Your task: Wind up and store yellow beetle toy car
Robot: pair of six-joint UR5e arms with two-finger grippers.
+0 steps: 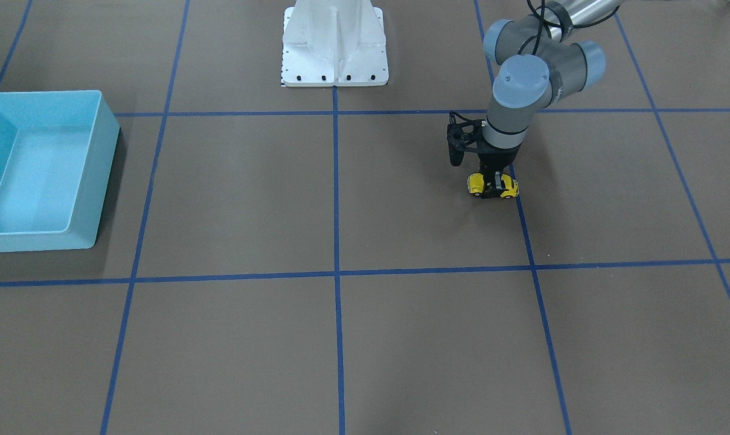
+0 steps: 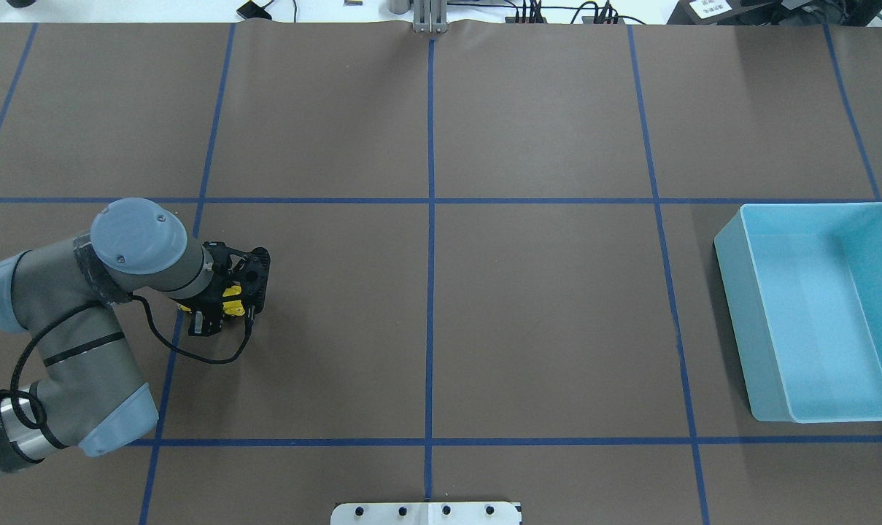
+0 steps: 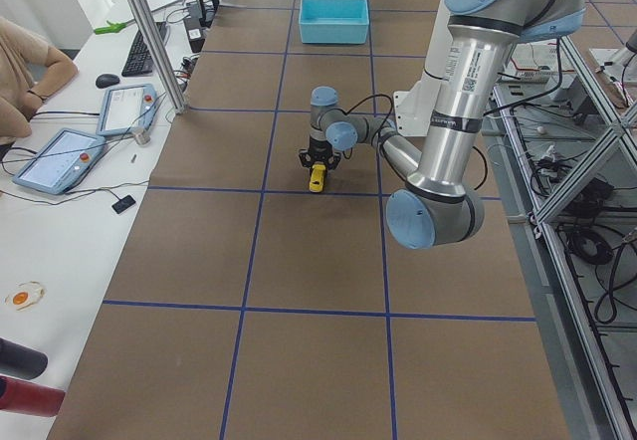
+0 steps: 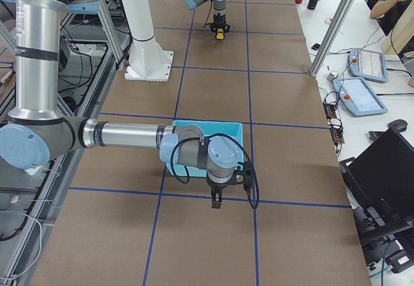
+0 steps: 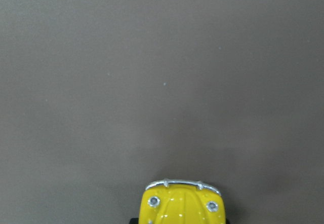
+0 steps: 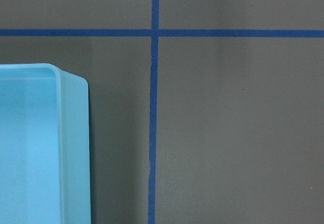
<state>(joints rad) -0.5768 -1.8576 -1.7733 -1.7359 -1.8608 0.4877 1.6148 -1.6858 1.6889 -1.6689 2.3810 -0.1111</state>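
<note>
The glossy, rounded yellow beetle toy car [image 1: 475, 183], with a chrome bumper, sits right of centre on the matte brown table [image 1: 250, 199], clamped between the left gripper [image 1: 493, 188] fingers. Whether the right gripper [image 4: 217, 200] is open or closed cannot be told. A smooth light-blue plastic bin [image 1: 104, 175] stands at far left.

1. The yellow beetle toy car [image 1: 476, 183] has glossy yellow paint and a shiny, chrome-like bumper [image 5: 182, 184].
2. The tabletop [image 1: 244, 199] is matt brown, paper-like, crossed by smooth blue tape lines [image 1: 336, 193].
3. The bin [image 1: 102, 181] looks like smooth pale-blue plastic.
</note>
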